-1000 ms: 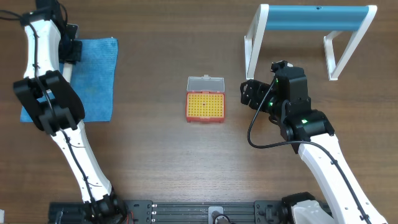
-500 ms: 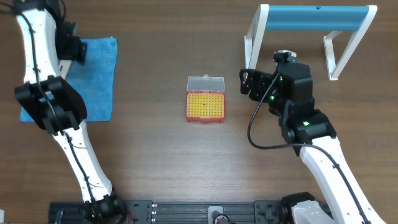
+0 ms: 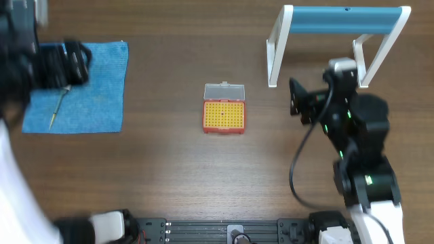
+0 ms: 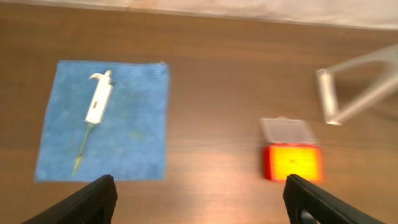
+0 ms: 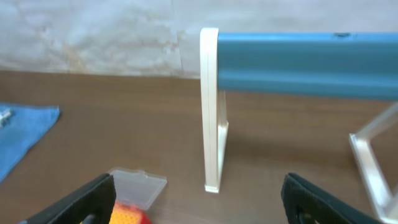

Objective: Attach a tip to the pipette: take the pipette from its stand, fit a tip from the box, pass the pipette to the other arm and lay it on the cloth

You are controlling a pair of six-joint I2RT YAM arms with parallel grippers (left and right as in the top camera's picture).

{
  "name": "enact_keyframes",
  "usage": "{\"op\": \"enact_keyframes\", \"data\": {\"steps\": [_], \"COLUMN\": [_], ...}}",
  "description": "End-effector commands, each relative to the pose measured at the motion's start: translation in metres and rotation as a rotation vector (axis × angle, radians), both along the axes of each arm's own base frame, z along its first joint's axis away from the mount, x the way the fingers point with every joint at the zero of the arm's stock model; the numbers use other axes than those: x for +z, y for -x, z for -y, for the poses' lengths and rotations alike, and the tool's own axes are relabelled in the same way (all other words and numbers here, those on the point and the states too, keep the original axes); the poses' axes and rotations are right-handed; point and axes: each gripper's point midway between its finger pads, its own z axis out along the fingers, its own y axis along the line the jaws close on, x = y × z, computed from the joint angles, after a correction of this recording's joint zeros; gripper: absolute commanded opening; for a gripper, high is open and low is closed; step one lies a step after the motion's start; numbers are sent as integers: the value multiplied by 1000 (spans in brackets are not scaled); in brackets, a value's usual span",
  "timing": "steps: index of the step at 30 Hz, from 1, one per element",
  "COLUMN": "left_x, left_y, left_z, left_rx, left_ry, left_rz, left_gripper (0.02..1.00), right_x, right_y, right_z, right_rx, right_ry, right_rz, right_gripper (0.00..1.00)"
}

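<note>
Now, in your top view the pipette [image 3: 58,105] lies on the blue cloth [image 3: 102,88] in the frame's upper left, with the tip box [image 3: 224,116] mid-frame on the table [image 3: 169,176]. Your left wrist view has the left fingers [image 4: 93,200] spread wide at the lower corners. Right wrist view: the right fingers [image 5: 87,202] are spread too, with the stand [image 5: 298,62] across the upper frame.

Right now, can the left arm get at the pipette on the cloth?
Probably yes. The left gripper is open and looks down on the cloth, where the pipette lies alone with nothing over it. The tip box stands well off to the side.
</note>
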Motion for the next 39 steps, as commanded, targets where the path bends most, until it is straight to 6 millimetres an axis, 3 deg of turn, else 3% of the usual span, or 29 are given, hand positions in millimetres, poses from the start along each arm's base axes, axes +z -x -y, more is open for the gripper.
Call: {"op": "enact_keyframes", "data": {"steps": [1,4,7,13,15,19,21,24,25,27,29,30,32,35,36,39], "left_x": [-43,-80,-108,-147,-160,-164,-164,-165,-165,-154,-135,-118,-115,-130,-134,-180], "left_y": [106,154,174,168,168,168,168,169,169,158,133,108,92,61,58,42], "left_z": [43,46,47,46,46,46,46,46,36,31,25,22,22,20,20,16], "left_rx": [29,77,126,139,144,147,146,145,154,161,155,115,87,71,69,87], "left_ry": [160,205,250,258,257,256,256,255,187,172,152,105,74,72,71,66], "left_rz": [-83,-80,-59,-104,-146,-161,-161,-162,-131,-6,219,456,618,951,997,1005], "left_gripper": [864,864,866,864,864,864,866,864,864,866,864,864,864,866,864,864], "right_x": [-10,-13,-22,-41,-60,-115,-131,-131,-131,-131,-131,-131,-131,-131,-131,-131], "right_y": [55,85,105,114,119,142,151,151,151,151,151,151,151,151,151,151], "right_z": [9,21,23,35,35,37,38,38,38,38,38,38,38,38,38,38], "right_rx": [38,-17,-25,-105,-98,-77,-70,-70,-70,-70,-70,-70,-70,-70,-70,-70], "right_ry": [170,191,179,154,164,195,204,204,204,204,204,204,204,204,204,204], "right_rz": [22,87,166,182,102,-138,-214,-213,-213,-213,-213,-213,-213,-213,-213,-213], "right_gripper": [864,866,864,866,866,866,866,866,866,866,866,866,866,864,864,864]}}
